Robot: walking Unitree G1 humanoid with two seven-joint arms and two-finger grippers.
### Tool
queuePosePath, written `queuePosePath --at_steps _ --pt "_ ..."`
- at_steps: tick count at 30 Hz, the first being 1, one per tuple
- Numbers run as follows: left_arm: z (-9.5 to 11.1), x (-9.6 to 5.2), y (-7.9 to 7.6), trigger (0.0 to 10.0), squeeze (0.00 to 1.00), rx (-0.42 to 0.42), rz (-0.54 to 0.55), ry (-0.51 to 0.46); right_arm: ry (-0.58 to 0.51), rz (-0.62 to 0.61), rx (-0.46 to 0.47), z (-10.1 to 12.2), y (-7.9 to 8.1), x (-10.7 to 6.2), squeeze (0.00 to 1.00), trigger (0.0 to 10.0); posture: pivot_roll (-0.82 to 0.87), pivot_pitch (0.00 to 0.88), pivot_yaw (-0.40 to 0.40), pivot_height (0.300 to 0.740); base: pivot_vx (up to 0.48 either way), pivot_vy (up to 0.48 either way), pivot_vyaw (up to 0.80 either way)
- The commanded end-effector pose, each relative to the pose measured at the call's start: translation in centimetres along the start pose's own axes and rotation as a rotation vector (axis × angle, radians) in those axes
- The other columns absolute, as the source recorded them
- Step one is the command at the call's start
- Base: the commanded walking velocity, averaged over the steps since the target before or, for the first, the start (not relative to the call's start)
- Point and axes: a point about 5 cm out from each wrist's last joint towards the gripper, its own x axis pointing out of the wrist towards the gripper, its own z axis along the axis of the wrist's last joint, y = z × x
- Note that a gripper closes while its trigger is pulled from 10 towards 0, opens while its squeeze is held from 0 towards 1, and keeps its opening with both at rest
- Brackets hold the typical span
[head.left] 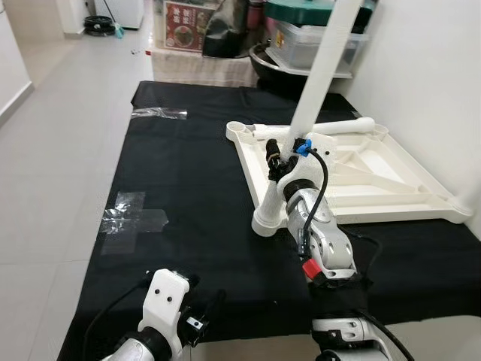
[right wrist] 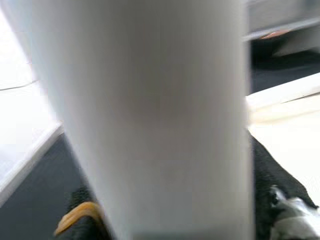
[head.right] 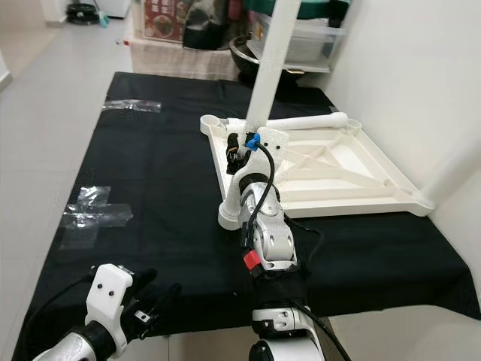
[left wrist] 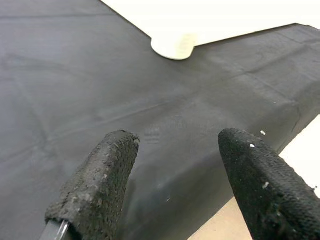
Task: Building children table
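A white plastic table top [head.left: 391, 169] lies upside down on the black cloth [head.left: 195, 188]. A long white leg [head.left: 323, 68] rises tilted from its near-left corner socket [head.left: 267, 222]. My right gripper [head.left: 284, 150] is shut on this leg a little above the socket, and the leg [right wrist: 150, 110] sits close between the fingers in the right wrist view. A second white leg [head.left: 334, 126] lies across the far side of the table top. My left gripper [left wrist: 175, 165] is open down at the cloth near its front edge, holding nothing.
Clear tape patches [head.left: 131, 214] are stuck on the cloth at the left, and another tape patch [head.left: 158, 113] lies at the far left. Storage boxes and a dark pan [head.left: 301, 45] crowd the back. A white wall [head.left: 436, 75] runs along the right. Tiled floor [head.left: 60, 135] lies to the left.
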Motion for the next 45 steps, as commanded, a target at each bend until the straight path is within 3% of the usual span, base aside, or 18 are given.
queuePosePath --at_steps 1,4,5,6,8,11,19,20,21,25,28,33,37,39,40,41,42,45 --pt "-0.1 -0.1 -0.3 10.0 0.0 -0.012 -0.017 0.002 -0.011 0.154 0.07 0.6 1.0 0.6 0.0 10.0 0.12 0.076 -0.142 0.74 0.0 0.0 0.0" --pt "-0.1 -0.1 -0.2 10.0 0.0 -0.013 -0.017 0.003 0.09 0.498 0.112 0.4 0.6 0.0 0.0 10.0 0.12 0.072 -0.132 0.74 0.0 0.0 0.0" --pt "-0.1 -0.1 -0.2 10.0 0.0 -0.013 -0.017 0.003 0.09 0.498 0.112 0.4 0.6 0.0 0.0 10.0 0.12 0.072 -0.132 0.74 0.0 0.0 0.0" --pt "0.0 0.0 -0.2 10.0 0.0 -0.009 -0.024 0.004 0.174 0.706 0.095 0.1 0.9 -1.1 0.0 10.0 0.13 0.079 -0.128 0.74 0.0 0.0 0.0" --pt "0.0 0.0 -0.2 10.0 0.0 -0.009 -0.024 0.004 0.174 0.706 0.095 0.1 0.9 -1.1 0.0 10.0 0.13 0.079 -0.128 0.74 0.0 0.0 0.0" --pt "-0.1 -0.1 -0.2 10.0 0.0 -0.006 -0.018 0.006 0.291 1.123 0.032 -0.3 2.1 -4.5 0.0 10.0 0.13 0.079 -0.13 0.74 0.0 0.0 0.0" --pt "-0.1 -0.2 0.0 10.0 0.0 0.0 -0.019 0.011 0.33 1.366 0.061 0.5 2.9 -5.1 0.0 10.0 0.14 0.082 -0.127 0.74 0.0 0.0 0.0" --pt "-0.1 -0.2 -0.1 10.0 0.0 0.001 -0.02 0.011 0.328 1.39 0.054 0.7 3.0 -4.8 0.0 3.4 0.14 0.08 -0.129 0.74 0.0 0.0 0.0" --pt "-0.1 -0.2 -0.1 10.0 0.0 0.002 -0.021 0.012 0.323 1.355 0.029 0.6 3.0 -4.2 0.0 0.0 0.14 0.082 -0.128 0.74 0.0 0.0 0.0" --pt "-0.1 -0.2 -0.1 10.0 0.0 0.002 -0.022 0.011 0.296 1.286 -0.023 0.4 3.0 -3.4 0.0 0.0 0.14 0.081 -0.131 0.74 0.0 0.0 0.0" --pt "-0.1 -0.2 -0.1 10.0 0.0 0.001 -0.02 0.012 0.264 1.137 -0.075 0.2 2.7 -2.5 0.0 0.0 0.14 0.077 -0.131 0.74 0.0 0.0 0.0" --pt "-0.2 -0.3 -0.2 10.0 0.0 0.001 -0.028 0.016 0.214 0.639 -0.096 -0.5 1.0 -0.6 0.0 0.0 0.13 0.058 -0.122 0.74 0.0 0.0 0.0" --pt "-0.3 -0.3 -0.2 10.0 0.0 0.001 -0.03 0.017 0.204 0.566 -0.115 -0.5 0.7 -0.5 0.0 0.0 0.13 0.057 -0.12 0.74 0.0 0.0 0.0" --pt "-0.4 -0.3 -0.3 10.0 0.0 -0.001 -0.036 0.018 0.14 0.224 -0.235 -0.4 -1.1 -0.1 0.0 0.0 0.12 0.051 -0.123 0.74 0.0 0.0 0.0" --pt "-0.4 -0.3 -0.3 10.0 0.0 -0.001 -0.036 0.018 0.14 0.224 -0.235 -0.4 -1.1 -0.1 0.0 0.0 0.12 0.051 -0.123 0.74 0.0 0.0 0.0" --pt "-0.4 -0.3 -0.3 10.0 0.0 -0.003 -0.037 0.019 0.101 0.084 -0.272 -0.2 -1.8 -0.2 0.0 0.0 0.12 0.051 -0.123 0.74 0.0 0.0 0.0" --pt "-0.4 -0.3 -0.2 10.0 0.0 -0.003 -0.038 0.019 0.042 -0.166 -0.262 0.4 -2.9 -0.9 0.0 0.0 0.12 0.054 -0.122 0.74 0.0 0.0 0.0" --pt "-0.4 -0.3 -0.2 10.0 0.0 -0.003 -0.037 0.019 0.024 -0.311 -0.21 0.5 -3.2 -1.7 0.0 0.0 0.12 0.055 -0.124 0.74 0.0 0.0 0.0"
